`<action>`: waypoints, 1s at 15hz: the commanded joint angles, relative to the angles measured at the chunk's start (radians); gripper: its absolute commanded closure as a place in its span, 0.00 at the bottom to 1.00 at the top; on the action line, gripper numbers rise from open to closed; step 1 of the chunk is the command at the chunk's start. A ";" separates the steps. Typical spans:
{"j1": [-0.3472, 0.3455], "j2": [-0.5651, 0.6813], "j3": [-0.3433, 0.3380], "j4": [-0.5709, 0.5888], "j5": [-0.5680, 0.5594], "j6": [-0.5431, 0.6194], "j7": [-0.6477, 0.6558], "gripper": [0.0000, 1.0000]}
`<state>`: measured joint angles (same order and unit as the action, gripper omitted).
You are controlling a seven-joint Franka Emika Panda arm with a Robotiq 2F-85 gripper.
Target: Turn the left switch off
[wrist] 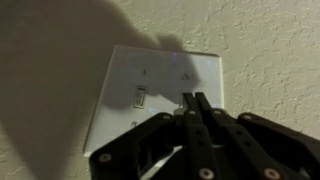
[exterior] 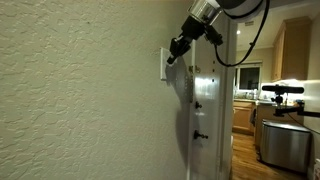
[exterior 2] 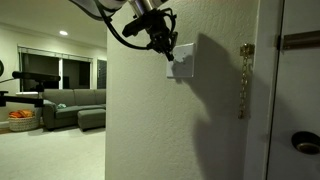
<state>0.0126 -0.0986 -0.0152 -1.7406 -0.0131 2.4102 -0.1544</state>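
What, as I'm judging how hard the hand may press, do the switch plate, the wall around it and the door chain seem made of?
Switch plate: likely smooth white plastic, soft sheen, crisp edges.
Wall: painted plaster or drywall, matt, bumpy texture.
Door chain: apparently metal, brass-coloured links.

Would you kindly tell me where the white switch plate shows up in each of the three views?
In an exterior view: switch plate upper middle, seen edge-on.
In an exterior view: plate upper middle, left of the door chain.
Wrist view: plate centre, facing the camera.
Shared landmark: the gripper, right by the plate.
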 commanded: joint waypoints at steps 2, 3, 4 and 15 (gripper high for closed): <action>-0.003 -0.025 -0.002 -0.087 0.007 -0.029 -0.035 0.93; -0.002 -0.025 -0.002 -0.100 0.008 -0.032 -0.038 0.94; -0.003 -0.024 -0.003 -0.116 0.009 -0.034 -0.041 0.93; 0.000 -0.131 -0.008 -0.284 -0.002 -0.123 -0.120 0.42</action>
<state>0.0128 -0.1498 -0.0160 -1.9329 -0.0122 2.3188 -0.2330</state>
